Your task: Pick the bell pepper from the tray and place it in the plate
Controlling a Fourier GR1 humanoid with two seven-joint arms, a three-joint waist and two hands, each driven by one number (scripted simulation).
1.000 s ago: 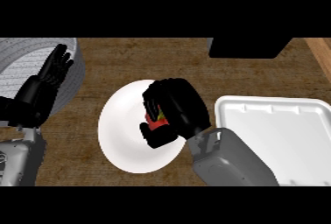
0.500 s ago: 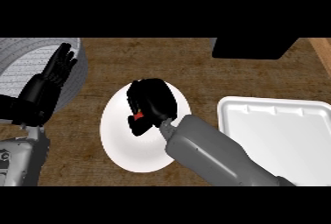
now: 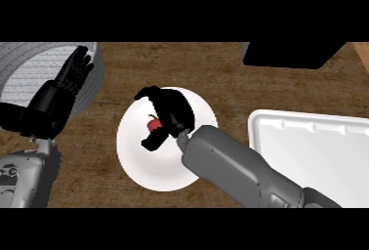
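So the bell pepper (image 3: 153, 125) is over the middle of the white plate (image 3: 155, 168), tucked under the right hand (image 3: 171, 113). Only a small red patch shows, with what looks like a bit of stem poking up toward the far side. Which way its long axis runs I honestly can't tell, too much of it is hidden.

The right hand's fingers are spread away from the pepper on the far side and the thumb sits on the near side, so it looks open, no longer curled around it. The pepper is resting on the plate.

Risk-wise, my guess: now that the fingers have let go, a round pepper could roll toward the rim and off onto the wooden table (image 3: 216, 73). A finger dragging on it during the pull-back could nudge it too.

The white tray (image 3: 317, 146) sits just beside the plate on the right, with nothing showing in the part I can see. The left hand (image 3: 61, 93) is resting open, fingers up, at the left edge over a grey round thing (image 3: 29, 63). A black box (image 3: 288, 53) sits at the far edge.
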